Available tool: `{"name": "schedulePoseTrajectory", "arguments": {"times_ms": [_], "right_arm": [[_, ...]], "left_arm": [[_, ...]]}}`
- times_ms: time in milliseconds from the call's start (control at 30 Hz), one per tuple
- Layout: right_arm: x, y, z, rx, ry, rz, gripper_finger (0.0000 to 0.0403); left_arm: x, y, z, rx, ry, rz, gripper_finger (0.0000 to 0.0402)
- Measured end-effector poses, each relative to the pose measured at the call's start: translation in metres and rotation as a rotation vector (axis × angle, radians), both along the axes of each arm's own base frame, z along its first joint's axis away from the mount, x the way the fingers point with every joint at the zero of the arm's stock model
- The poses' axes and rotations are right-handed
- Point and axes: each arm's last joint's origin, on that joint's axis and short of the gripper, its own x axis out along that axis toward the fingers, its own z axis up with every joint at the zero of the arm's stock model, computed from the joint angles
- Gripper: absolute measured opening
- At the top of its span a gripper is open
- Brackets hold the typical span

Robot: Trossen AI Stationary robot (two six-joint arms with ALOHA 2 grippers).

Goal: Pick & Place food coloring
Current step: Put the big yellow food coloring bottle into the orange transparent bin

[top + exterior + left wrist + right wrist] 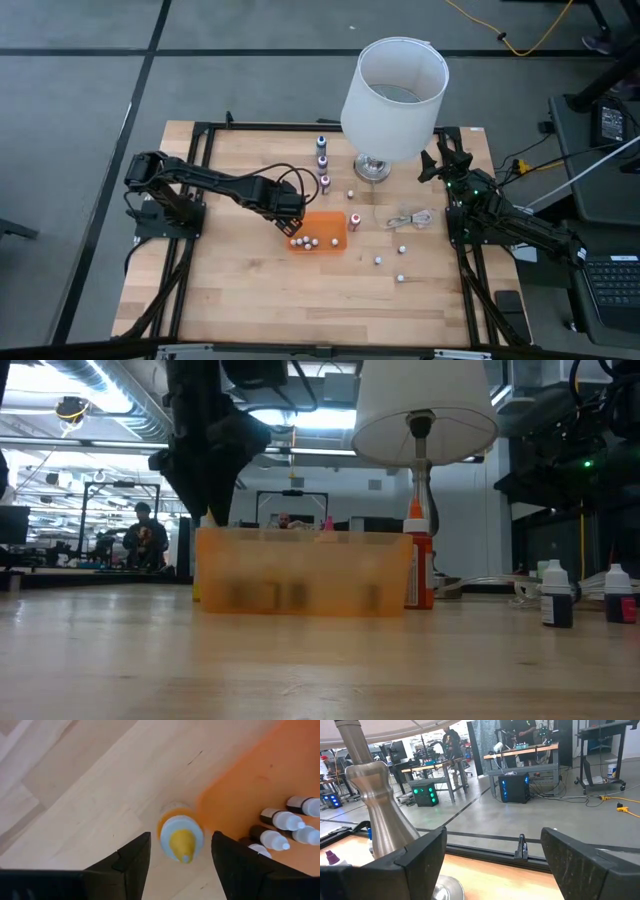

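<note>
The left gripper hangs partly open over a small yellow-capped orange dropper bottle, one finger on each side and neither touching it. That bottle stands on the pale wooden surface just beside the corner of the translucent orange rectangular plastic tray. This reads as the approach to a pick: the next move calls for a straight descent, then a squeeze on the narrow body without tipping it against the tray wall, then a short carry over the rim.

Counting from above: about six pale-capped bottles already lie in the tray. Behind it, three or four stand in a row, one red bottle sits just beside the tray's right end, and roughly four more are scattered across the surface toward the right. One white-shaded lamp, one coiled white cable.

The right gripper waits at the surface's far right corner, fingers wide apart, holding nothing.
</note>
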Motion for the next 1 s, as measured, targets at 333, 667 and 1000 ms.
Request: {"name": "schedulePoseTrajectory", "arguments": {"times_ms": [333,667,1000], "right_arm": [[0.0,0.0,0.0001,0.0,-0.001,0.0,0.0323],[0.0,0.0,0.0001,0.0,0.0,-0.001,0.0323],[0.0,0.0,0.0001,0.0,-0.001,0.0,0.0323]], "left_arm": [[0.0019,0.0003,-0.0006,0.021,-0.012,-0.046,0.0198],[0.0017,0.0002,-0.0007,0.007,-0.009,-0.05,0.0132],[-0.0001,-0.0002,-0.0009,-0.014,0.008,-0.04,0.0117]]}}
